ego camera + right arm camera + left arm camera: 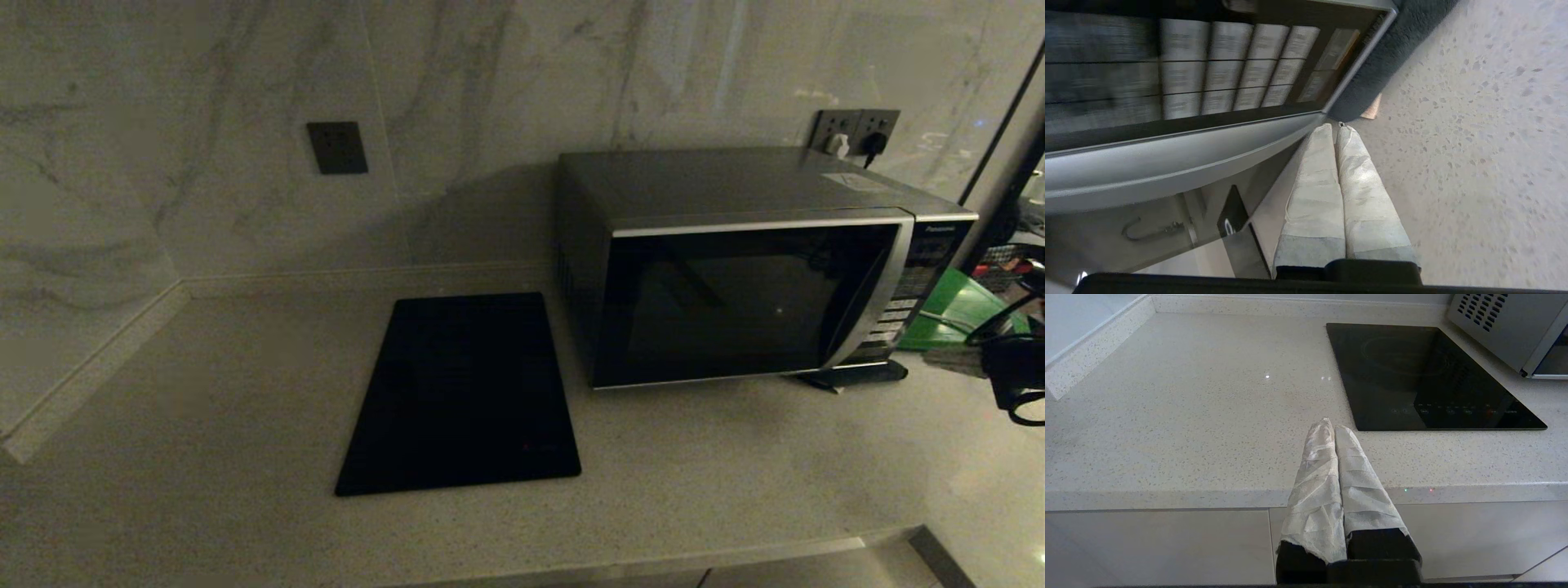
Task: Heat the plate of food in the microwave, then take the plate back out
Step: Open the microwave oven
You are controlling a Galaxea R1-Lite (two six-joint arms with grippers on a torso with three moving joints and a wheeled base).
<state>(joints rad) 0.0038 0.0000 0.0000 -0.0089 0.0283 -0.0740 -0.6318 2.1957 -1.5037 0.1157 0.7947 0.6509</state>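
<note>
Microwave [747,269] shut on the counter [204,384], just right of the flat black panel [461,396], plugged into the wall socket [853,131] behind. Plate of food nowhere to be seen — possibly behind the dark door glass, but cannot tell.

Right gripper [1336,127] pressed together, cloth-wrapped fingers [1314,179] touching along their length, tips close by the lower corner of the button panel [1229,77] and the curved silver strip [1167,163]. Left gripper [1329,425] likewise pressed together, parked off the counter's front edge, holding nothing.

Handling, as a judgement: big, heavy, rigid box, unlikely to shift under a button press; buttons stiff and small, best met square-on with closed tips. Door light on its hinge, glass smooth — better taken at its edge by the strip. Plate probably light, hard, slippery, food loose on it; rim the place to pinch, kept level.

Head view alone gives the whole oven, the socket and a green board [955,310] to its right. Right wrist view alone shows the button rows up close. Left wrist view alone shows vent holes [1482,310] in the oven's side
</note>
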